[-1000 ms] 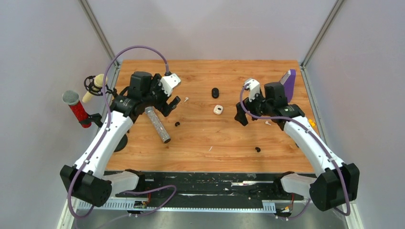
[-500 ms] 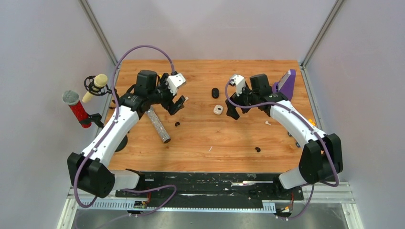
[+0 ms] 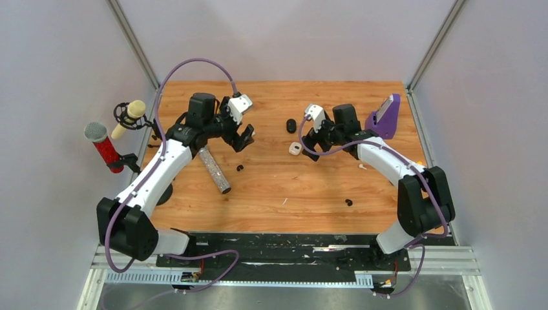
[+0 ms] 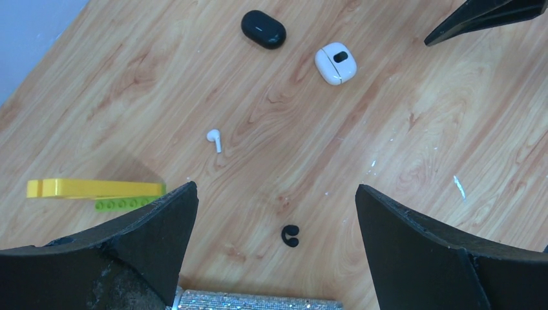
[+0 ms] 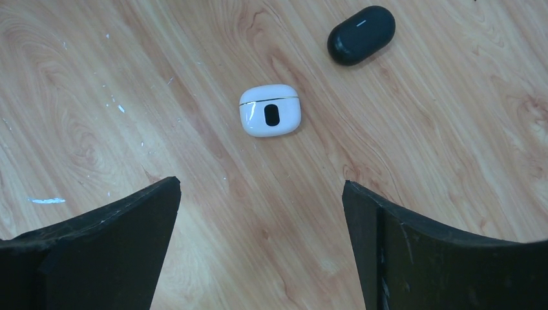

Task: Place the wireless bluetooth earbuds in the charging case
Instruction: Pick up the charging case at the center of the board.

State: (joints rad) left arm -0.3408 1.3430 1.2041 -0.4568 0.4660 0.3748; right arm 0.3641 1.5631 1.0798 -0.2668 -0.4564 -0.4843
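The left arm (image 3: 152, 177) and the right arm (image 3: 382, 161) are built alike. Each has long, smooth white plastic shells joined by blocky matte-black joint housings (image 3: 129, 229), the bulkiest of them towards the base. A thin purple cable (image 3: 194, 61) follows each arm, loose in loops at some stretches and close against the white shells at others. Near each wrist sits a small white boxy camera mount (image 3: 240, 103). The left gripper (image 4: 274, 190) and the right gripper (image 5: 260, 183) each carry two broad, flat black fingers (image 5: 97, 252) that narrow to blunt corners. One finger of the left gripper is flecked with pale grey scuffs near its root.
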